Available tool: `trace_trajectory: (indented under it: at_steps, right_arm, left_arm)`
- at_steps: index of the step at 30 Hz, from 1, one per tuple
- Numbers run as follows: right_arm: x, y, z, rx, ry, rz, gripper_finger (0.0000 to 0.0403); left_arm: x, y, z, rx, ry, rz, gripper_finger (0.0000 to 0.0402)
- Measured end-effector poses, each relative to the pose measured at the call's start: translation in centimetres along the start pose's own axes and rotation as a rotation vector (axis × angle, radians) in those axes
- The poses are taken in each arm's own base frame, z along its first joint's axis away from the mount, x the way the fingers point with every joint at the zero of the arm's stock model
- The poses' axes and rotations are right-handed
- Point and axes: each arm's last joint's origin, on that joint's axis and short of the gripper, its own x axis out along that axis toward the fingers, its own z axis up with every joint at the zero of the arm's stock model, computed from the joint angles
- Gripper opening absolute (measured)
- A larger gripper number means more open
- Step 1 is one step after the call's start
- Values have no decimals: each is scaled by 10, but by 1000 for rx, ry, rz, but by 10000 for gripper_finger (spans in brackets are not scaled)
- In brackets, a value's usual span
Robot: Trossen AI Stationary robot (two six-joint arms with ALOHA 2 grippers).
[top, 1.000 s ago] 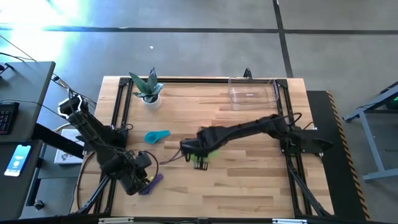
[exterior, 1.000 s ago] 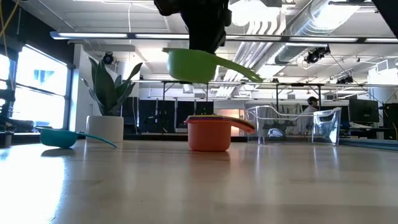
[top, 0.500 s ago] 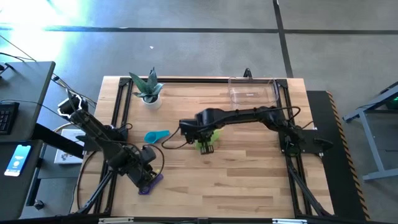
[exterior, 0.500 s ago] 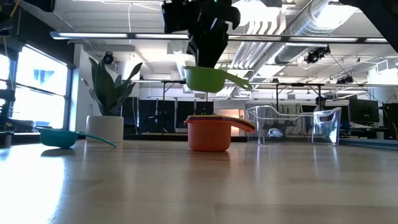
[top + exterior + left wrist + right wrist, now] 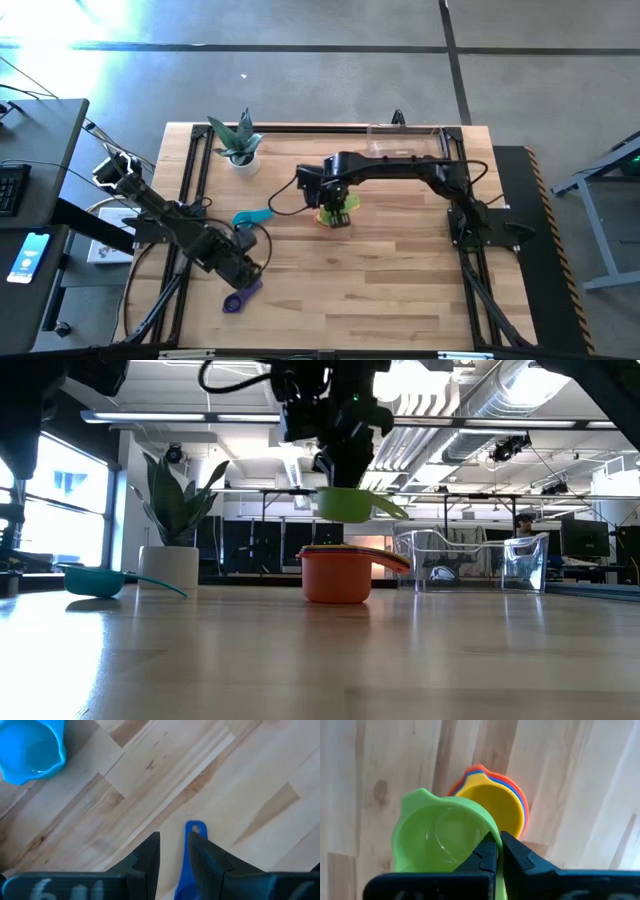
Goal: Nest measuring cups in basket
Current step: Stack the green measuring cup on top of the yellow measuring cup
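Observation:
My right gripper (image 5: 335,207) hangs shut on a green measuring cup (image 5: 437,832) just above a nested stack (image 5: 495,795). The stack is an orange cup (image 5: 335,575) with blue and yellow cups inside, standing on its base mid-table. My left gripper (image 5: 243,268) hovers open near the front left, with bare wood showing between its fingers. A blue-purple cup (image 5: 238,298) lies on the table just nearer than it, and its handle (image 5: 194,829) shows past the fingers. A teal cup (image 5: 252,217) lies to the left of the stack. The clear basket (image 5: 405,148) stands at the far right. My right gripper pinches the green cup between its two fingers where the handle joins the bowl's rim (image 5: 492,831). It comes from above, pointing down. The cup hangs level with its mouth up, clear above the stack, and its handle (image 5: 392,510) sticks out sideways.
A white pot with a plant (image 5: 240,152) stands at the far left. A black frame runs along the table's edges (image 5: 190,190). Bare wood lies between the stack and the basket and across the near half of the table.
My right gripper has carried the green cup toward the table's far edge and a little right, rolling its wrist, and now has it over the orange stack. My left gripper has swung toward the far right, away from the blue-purple cup, which stays on the table.

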Motion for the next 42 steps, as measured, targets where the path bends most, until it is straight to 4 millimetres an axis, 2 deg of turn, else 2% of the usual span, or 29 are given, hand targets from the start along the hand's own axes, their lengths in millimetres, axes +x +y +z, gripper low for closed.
trace_trajectory:
  at_steps: [8, 13, 20, 30, 42]
  right_arm:
    - [-2, -6, -3, -58, -71, -24, 0]
    - [8, -11, -5, -57, -77, -13, 0]
    - [34, -13, -15, -49, -43, 1, 0]
    - [35, -13, -15, -53, -45, 2, 2]
    - [35, -12, -15, -116, -38, 1, 68]
  left_arm:
    - [2, 2, 11, -43, 15, 7, 90]
    - [3, 3, 15, -63, 12, 9, 90]
    - [5, 5, 22, -91, 8, 14, 90]
    - [7, 8, 34, -140, 0, 25, 90]
    - [7, 9, 35, -145, 0, 27, 90]
